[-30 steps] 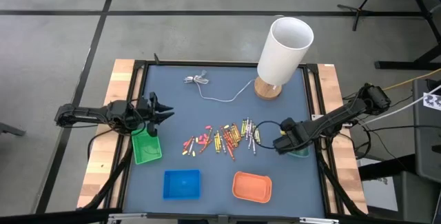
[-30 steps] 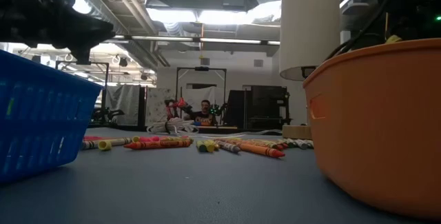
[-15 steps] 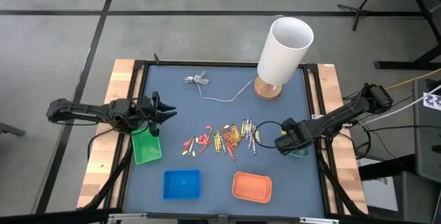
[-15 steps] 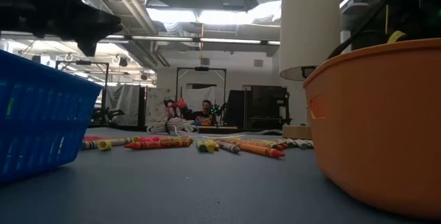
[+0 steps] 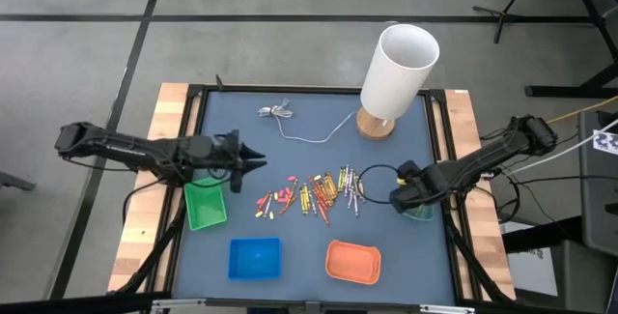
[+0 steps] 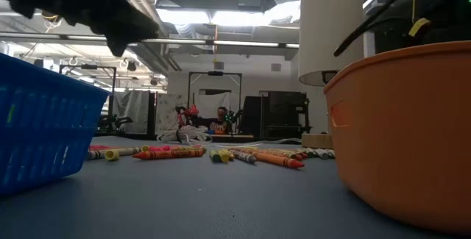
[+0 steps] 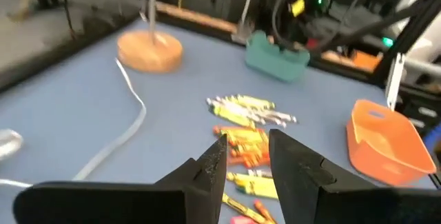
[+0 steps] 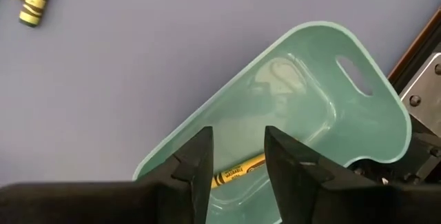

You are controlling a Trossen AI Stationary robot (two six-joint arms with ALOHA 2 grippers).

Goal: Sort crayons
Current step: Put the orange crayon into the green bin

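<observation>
yellow crayon (image 8: pixel 238 171) half behind right pincer (image 8: pixel 238 156) fingers, lamp (image 7: pixel 149 50) shade cropped

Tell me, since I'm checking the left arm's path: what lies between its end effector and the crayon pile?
Only bare blue table, as the high view shows. The left end effector, open and empty, points at the crayons.
</observation>
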